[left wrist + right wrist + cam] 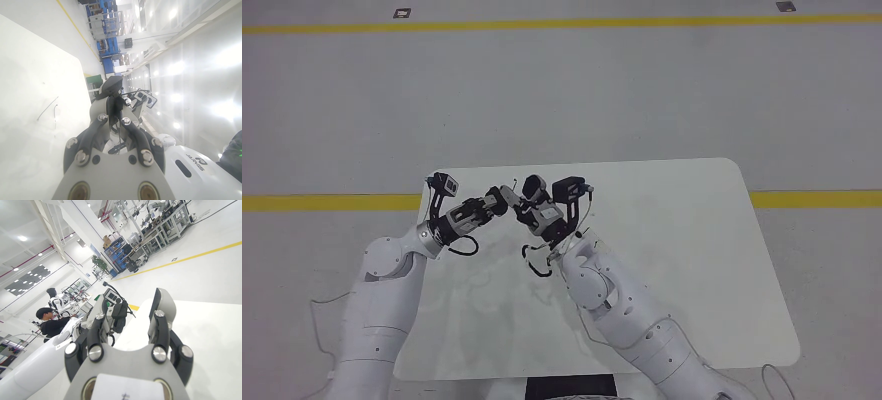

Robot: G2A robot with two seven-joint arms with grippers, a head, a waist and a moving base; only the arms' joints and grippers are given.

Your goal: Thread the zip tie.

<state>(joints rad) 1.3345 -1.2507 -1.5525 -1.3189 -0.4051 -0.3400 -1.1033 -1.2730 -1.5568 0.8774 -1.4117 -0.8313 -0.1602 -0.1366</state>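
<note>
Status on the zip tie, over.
Left end effector shut on thin dark strip, apparently the zip tie. Right end effector open, close beside it. Two thin strands lying on the table, apart.

I count 1 table [692,250] | 2 grippers, left gripper [114,102] and right gripper [132,302]: 1 with fingers pressed together, 1 with fingers spread | 1 zip tie [131,312] sticking out of the left one | 2 thin strands [47,108] [55,111] lying on the table, kind unclear from here | 2 yellow floor lines [542,24] [332,202] | 2 dark floor markers [402,13] [785,6]
</note>
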